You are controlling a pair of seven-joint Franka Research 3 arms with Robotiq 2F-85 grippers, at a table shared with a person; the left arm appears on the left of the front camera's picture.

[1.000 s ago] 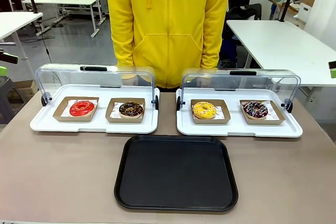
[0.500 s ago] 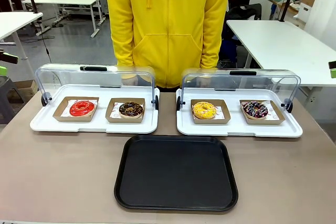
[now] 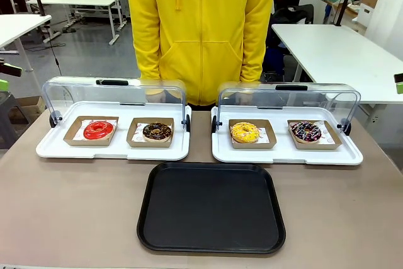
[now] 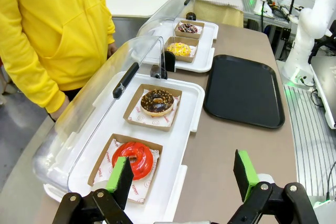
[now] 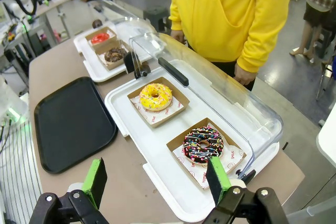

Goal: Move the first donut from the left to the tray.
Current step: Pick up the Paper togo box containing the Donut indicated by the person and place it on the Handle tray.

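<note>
Donut [image 3: 99, 130], first from left: glossy bright red glazed ring on a white paper liner in a shallow square brown cardboard holder (red print on the liner, too small to read). It sits at the left end of the left display tray [image 3: 113, 150], beside the chocolate donut [image 3: 157, 131]. The black tray [image 3: 211, 209] lies nearer the robot. The left gripper [image 4: 182, 177] and right gripper [image 5: 156, 181] have fingers spread, holding nothing.

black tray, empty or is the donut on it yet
Empty. The black tray is bare; the red donut sits in its holder on the left display tray.
</note>
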